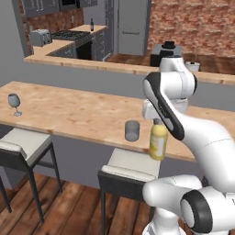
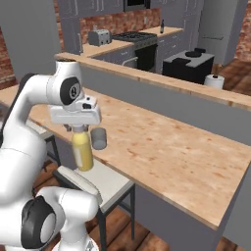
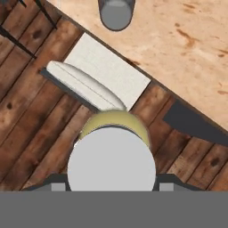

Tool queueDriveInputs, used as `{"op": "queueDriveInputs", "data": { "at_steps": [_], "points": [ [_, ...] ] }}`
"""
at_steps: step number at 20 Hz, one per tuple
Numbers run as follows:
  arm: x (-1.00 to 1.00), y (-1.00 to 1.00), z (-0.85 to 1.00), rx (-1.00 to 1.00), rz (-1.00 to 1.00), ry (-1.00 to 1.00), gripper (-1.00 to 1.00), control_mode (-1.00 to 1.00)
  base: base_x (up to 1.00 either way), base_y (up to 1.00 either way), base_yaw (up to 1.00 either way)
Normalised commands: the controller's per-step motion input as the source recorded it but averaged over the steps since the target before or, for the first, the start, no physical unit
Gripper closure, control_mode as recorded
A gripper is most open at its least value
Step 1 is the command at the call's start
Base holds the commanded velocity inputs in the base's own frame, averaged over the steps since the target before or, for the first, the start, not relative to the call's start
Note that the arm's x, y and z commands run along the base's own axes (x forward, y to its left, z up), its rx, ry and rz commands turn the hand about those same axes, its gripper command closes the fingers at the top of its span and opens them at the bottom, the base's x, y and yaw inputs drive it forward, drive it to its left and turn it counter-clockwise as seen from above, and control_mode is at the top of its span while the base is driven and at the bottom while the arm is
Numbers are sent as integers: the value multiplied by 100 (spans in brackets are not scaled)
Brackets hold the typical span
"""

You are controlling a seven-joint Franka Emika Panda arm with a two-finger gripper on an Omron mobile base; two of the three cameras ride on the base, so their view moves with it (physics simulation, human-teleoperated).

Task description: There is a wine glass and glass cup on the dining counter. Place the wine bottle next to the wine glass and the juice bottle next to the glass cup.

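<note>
Under the gripper (image 2: 80, 129), the stiff, likely weighty juice bottle (image 2: 83, 152) is clamped by its cap, hanging upright.

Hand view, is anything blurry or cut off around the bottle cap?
Hand view: the stout yellow juice bottle's pale grey cap looms large, soft-edged, flatly shaded, its bottom cropped. Left base view: the small clear stemmed wine glass is tiny, faint. Right base view: claw evenly lit, no glare.
</note>
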Motion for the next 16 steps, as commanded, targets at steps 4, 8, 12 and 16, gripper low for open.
{"op": "queueDriveInputs", "data": {
  "at_steps": [4,8,12,16],
  "points": [
    [51,-4,6,-3,-26,0,100,-100,0,0,0],
    [54,-6,4,-1,-17,0,100,-100,0,0,0],
    [43,-16,0,0,-5,0,100,-100,0,0,0],
    [42,-14,-1,2,0,-1,100,-100,0,0,0]
  ]
}}
